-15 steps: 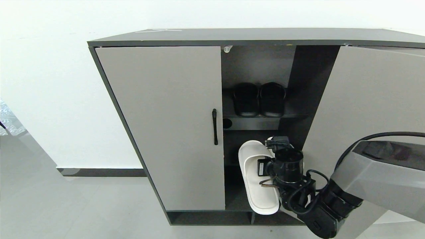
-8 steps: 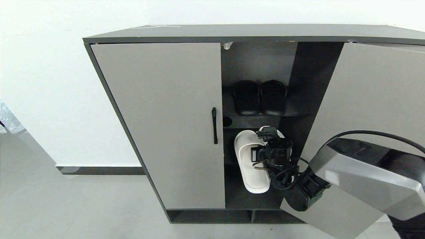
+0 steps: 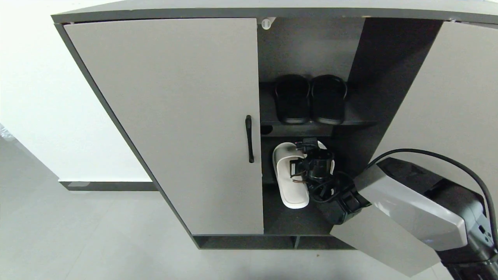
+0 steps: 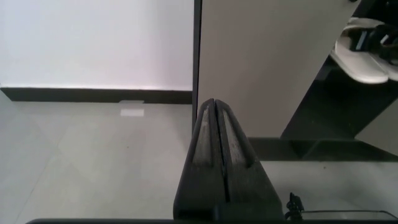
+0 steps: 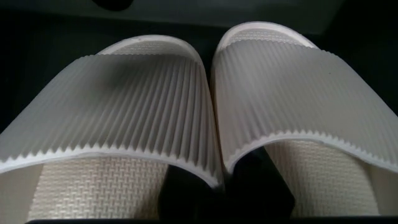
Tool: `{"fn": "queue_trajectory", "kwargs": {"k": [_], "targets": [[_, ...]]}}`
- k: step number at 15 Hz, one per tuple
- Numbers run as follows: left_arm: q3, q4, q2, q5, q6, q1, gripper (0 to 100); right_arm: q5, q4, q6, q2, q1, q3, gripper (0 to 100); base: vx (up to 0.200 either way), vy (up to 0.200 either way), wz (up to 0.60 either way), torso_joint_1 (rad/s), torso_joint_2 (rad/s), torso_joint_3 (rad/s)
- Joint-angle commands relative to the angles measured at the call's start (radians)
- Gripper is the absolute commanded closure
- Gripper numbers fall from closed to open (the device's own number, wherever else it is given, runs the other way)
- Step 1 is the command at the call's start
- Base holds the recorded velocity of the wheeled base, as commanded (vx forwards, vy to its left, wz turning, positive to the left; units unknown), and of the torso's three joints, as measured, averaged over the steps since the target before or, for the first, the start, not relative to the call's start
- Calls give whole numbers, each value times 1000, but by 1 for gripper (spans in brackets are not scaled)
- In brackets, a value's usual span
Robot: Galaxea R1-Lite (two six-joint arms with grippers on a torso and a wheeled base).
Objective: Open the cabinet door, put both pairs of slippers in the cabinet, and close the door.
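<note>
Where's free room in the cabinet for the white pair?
Bare: cabinet floor below the held white slippers, between the closed left door and the open right door. Crowded: upper shelf, black slippers take up the middle of its visible width.

The place looks like a home entryway, or a room set up as one. A dark grey shoe cabinet (image 3: 241, 241) with a closed left door (image 3: 163, 116) and an open right door (image 3: 459, 97) stands against a plain white wall (image 3: 31, 97). Inside, 1 pair of black slippers (image 3: 309, 99) sits on a shelf (image 3: 362, 122), and 1 pair of white slippers (image 3: 288, 175) shows below it. The floor (image 3: 78, 233) is grey tile, with a dark skirting board (image 3: 105, 186) along the wall.
</note>
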Motion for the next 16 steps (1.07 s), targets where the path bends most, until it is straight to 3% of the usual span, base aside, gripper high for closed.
{"fn": "queue_trajectory", "kwargs": {"k": [1,2,3,6,12,13,16], "targets": [[0,0,1,2,0,0,100,5,50,0,40,-23,-144,100,0,0,0,2,-2,-198],[0,0,1,2,0,0,100,5,51,0,42,-23,-149,100,0,0,0,7,-12,-159],[0,0,1,0,0,0,100,5,120,1,77,-38,-241,100,0,0,0,7,12,-100],[0,0,1,0,-2,0,100,5,135,1,175,-53,-422,100,0,0,0,-1,1,-17],[0,0,1,2,-2,0,100,2,281,4,247,-53,-529,100,0,0,0,0,0,0],[0,0,1,2,-2,0,100,0,287,4,247,-53,-529,0,0,0,0,0,0,0],[0,0,1,2,-2,0,100,-1,283,14,240,-52,-529,0,0,0,0,0,0,0]]}}
